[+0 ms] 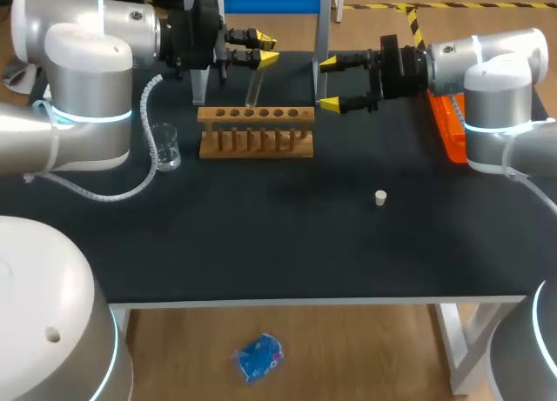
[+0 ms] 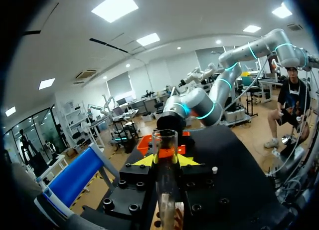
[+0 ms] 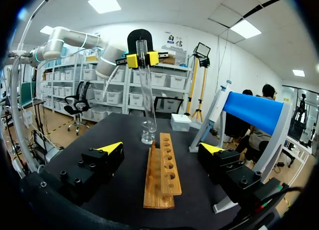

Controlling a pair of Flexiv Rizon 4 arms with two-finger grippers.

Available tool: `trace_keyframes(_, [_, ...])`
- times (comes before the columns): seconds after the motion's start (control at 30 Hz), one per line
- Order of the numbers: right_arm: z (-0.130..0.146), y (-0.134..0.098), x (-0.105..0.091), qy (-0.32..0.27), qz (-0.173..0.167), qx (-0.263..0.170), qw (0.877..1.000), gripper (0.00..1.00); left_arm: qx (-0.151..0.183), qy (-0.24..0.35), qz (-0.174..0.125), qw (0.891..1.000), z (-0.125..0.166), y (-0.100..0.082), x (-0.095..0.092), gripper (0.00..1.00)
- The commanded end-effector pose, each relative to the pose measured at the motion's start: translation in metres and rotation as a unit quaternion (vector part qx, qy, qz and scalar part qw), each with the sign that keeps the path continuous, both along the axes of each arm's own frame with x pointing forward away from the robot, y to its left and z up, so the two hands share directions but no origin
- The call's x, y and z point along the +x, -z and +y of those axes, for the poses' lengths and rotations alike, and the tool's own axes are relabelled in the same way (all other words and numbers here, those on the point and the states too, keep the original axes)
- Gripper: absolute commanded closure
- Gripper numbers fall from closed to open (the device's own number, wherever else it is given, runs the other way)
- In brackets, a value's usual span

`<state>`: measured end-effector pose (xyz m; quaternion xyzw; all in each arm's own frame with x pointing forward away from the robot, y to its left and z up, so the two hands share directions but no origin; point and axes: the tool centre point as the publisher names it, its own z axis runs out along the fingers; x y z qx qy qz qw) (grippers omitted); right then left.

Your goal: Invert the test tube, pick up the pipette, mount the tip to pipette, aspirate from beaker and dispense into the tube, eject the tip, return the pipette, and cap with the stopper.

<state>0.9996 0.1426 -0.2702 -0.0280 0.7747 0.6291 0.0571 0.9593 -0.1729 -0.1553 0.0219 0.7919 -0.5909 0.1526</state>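
My left gripper (image 1: 264, 52) is shut on a clear test tube (image 1: 254, 86), which hangs nearly upright just above the back of the wooden rack (image 1: 255, 131). The left wrist view shows the tube (image 2: 165, 140) pinched between the yellow tips of that gripper (image 2: 165, 161). My right gripper (image 1: 329, 84) stands open to the right of the rack, holding nothing. From its wrist view, the right gripper (image 3: 162, 148) faces the rack (image 3: 162, 177), the held tube (image 3: 145, 85), the left gripper (image 3: 142, 58) and the beaker (image 3: 147, 133). A white stopper (image 1: 380, 197) lies on the mat. The pipette (image 3: 215, 108) hangs on its stand.
The glass beaker (image 1: 165, 147) stands left of the rack, next to my left arm's cable. An orange tip box (image 1: 446, 127) lies at the right edge under my right arm. The pipette stand's legs (image 1: 322, 36) rise behind the rack.
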Motion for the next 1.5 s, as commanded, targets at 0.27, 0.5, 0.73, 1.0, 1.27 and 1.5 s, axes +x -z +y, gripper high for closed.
trace_keyframes(0.27, [0.0,0.001,0.001,-0.001,0.0,0.0,1.0,0.0,0.0,-0.025,0.036,0.999,-0.008,0.002,0.017,1.0])
trace_keyframes(0.5, [0.0,0.001,0.001,-0.001,0.0,0.0,1.0,0.0,0.011,-0.032,0.048,0.998,-0.014,0.007,0.025,1.0])
trace_keyframes(0.73, [0.0,0.001,0.001,-0.001,0.0,0.0,1.0,0.0,-0.003,-0.038,0.055,0.998,-0.019,0.019,0.032,1.0])
trace_keyframes(1.0, [0.0,0.001,0.001,-0.001,0.0,0.0,1.0,0.0,-0.048,-0.049,0.033,0.997,-0.019,0.021,0.039,1.0])
trace_keyframes(1.27, [0.0,0.001,0.001,-0.001,0.0,0.0,1.0,0.0,-0.058,-0.057,0.022,0.996,-0.015,0.03,0.043,1.0])
trace_keyframes(1.5, [0.0,0.001,0.001,-0.001,0.0,0.0,1.0,0.0,-0.058,-0.065,0.023,0.996,-0.012,0.033,0.047,1.0])
